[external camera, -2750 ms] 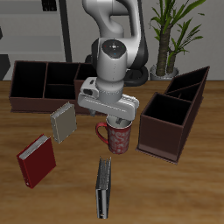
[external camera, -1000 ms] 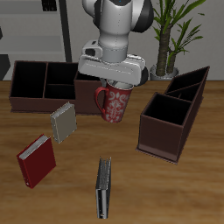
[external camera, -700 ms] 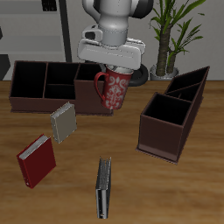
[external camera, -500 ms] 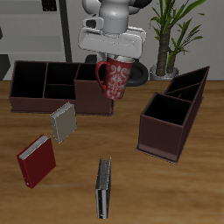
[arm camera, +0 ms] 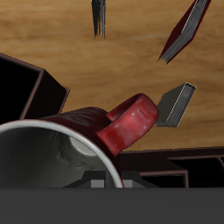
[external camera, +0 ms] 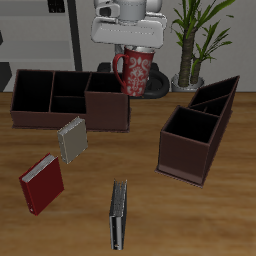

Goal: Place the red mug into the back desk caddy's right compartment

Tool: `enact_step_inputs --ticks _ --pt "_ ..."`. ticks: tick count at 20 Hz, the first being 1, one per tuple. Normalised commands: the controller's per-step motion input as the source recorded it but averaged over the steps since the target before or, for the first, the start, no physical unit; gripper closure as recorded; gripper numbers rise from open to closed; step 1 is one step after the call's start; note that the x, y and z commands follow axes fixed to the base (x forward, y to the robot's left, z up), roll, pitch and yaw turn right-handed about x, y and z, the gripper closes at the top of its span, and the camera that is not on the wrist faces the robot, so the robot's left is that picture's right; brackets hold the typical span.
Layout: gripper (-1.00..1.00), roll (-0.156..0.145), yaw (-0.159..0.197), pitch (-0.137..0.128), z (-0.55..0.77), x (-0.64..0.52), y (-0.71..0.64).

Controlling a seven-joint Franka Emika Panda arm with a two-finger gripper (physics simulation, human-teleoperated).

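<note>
My gripper (external camera: 133, 48) is shut on the rim of the red mug (external camera: 133, 73) and holds it upright, high above the table. The mug is red with a pale ornamental pattern, and its handle points toward the long caddy. It hangs over the far outer corner of the back desk caddy (external camera: 50, 118), beside the right compartment (external camera: 107, 106), the big end cell. In the wrist view the mug's white inside and red handle (arm camera: 131, 122) fill the foreground. Dark cells of the back caddy (arm camera: 179, 163) show beyond them.
A shorter dark caddy with a slanted end (external camera: 195, 140) stands nearby. A grey book (external camera: 71, 140), a red book (external camera: 41, 183) and a dark book (external camera: 119, 213) lie toward the table's front edge. A potted plant (external camera: 190, 50) stands at the back.
The gripper has lifted the mug off the table's middle and carried it upward and back, to the far end of the long caddy.
</note>
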Motion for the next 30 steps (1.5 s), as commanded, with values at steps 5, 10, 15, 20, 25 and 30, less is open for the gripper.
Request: enact_step_inputs --ticks 5,10,15,20,25,30 --pt "1.0 0.033 0.066 0.033 0.07 -0.23 -0.07" --pt "1.0 0.006 0.071 0.024 0.07 -0.28 -0.26" --pt "1.0 -0.028 0.033 0.0 0.04 -0.28 -0.29" --pt "1.0 -0.03 0.058 -0.002 -0.02 -0.27 -0.16" --pt "1.0 -0.012 0.023 0.012 -0.09 -0.24 -0.23" --pt "1.0 -0.01 0.003 0.012 -0.12 -0.15 -0.16"
